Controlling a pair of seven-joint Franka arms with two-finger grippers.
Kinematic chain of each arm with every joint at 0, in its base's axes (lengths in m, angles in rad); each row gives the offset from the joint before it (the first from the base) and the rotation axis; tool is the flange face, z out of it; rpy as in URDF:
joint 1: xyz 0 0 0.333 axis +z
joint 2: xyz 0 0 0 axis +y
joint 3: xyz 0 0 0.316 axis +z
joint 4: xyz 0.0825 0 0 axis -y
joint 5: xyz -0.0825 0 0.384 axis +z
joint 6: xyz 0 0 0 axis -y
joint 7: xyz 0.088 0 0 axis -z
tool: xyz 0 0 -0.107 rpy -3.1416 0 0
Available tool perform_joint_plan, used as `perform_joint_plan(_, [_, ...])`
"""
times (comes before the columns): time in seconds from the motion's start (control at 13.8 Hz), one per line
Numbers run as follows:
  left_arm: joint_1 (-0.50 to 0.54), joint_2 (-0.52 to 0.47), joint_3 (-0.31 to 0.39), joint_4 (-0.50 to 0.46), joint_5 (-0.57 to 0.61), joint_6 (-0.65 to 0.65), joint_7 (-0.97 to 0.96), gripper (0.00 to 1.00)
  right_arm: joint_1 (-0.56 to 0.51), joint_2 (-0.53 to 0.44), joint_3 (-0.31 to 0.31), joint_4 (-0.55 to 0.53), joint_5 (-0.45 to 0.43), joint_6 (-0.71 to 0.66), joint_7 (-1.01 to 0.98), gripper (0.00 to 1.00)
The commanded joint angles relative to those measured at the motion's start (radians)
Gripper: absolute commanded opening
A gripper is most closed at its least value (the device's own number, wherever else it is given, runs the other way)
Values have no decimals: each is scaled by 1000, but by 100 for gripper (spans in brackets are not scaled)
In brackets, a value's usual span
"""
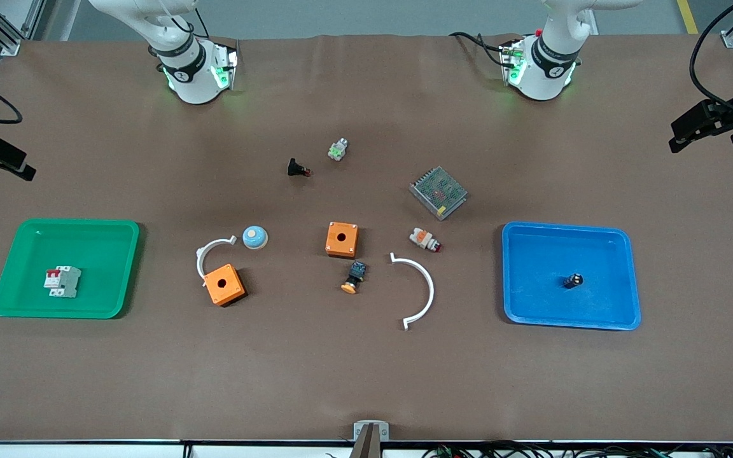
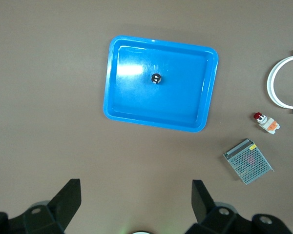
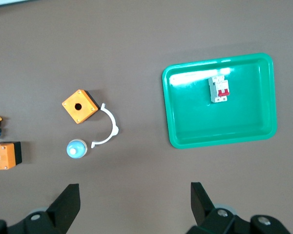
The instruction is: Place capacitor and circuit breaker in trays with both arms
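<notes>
The left gripper [image 2: 136, 207] has its 2 fingers [image 2: 66, 202] spread wide with nothing between them, hanging high over bare desk [image 1: 366, 381] at the left arm's end, looking down on the blue tray [image 2: 115, 105]. The right gripper [image 3: 134, 207] shows the same: fingers [image 3: 66, 204] wide apart, empty, raised over the desk at the right arm's end with the green tray [image 3: 173, 131] below its camera. In the front view both grippers sit at the picture's outer edges, well apart from every part, which reads as 2 arms parked clear of the work.

The capacitor [image 1: 573, 280] lies inside the blue tray [image 1: 513, 299], near the middle of its floor and touching no wall. The circuit breaker [image 1: 62, 282] lies flat inside the green tray [image 1: 7, 299], red levers facing up, also away from the rim. With each part in the tray at its own arm's end, the split looks deliberate: neither arm has to reach across the other. Judged from this layout, both placements appear done and only the waiting pose remains.

Between the trays the leftover parts stay loose on the desk: 2 orange boxes [image 1: 342, 239] [image 1: 224, 284], 2 white curved strips [image 1: 418, 291] [image 1: 210, 254], a blue dome [image 1: 255, 237], a meshed metal unit [image 1: 438, 192], a white part with an orange-red end [image 1: 424, 240] and a black part with a red tip [image 1: 296, 168].
</notes>
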Motion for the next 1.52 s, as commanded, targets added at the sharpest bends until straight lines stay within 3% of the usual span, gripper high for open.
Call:
perform_joint_plan(0.0, [2,-3,5,7,-19,-5,31,100,-3,26,-2,45,8,-12,17,100])
perform_joint_plan(1.45, [5,-7,-43,7,-59,-40,43,100,-5,26,-4,68,0,-10,14,100])
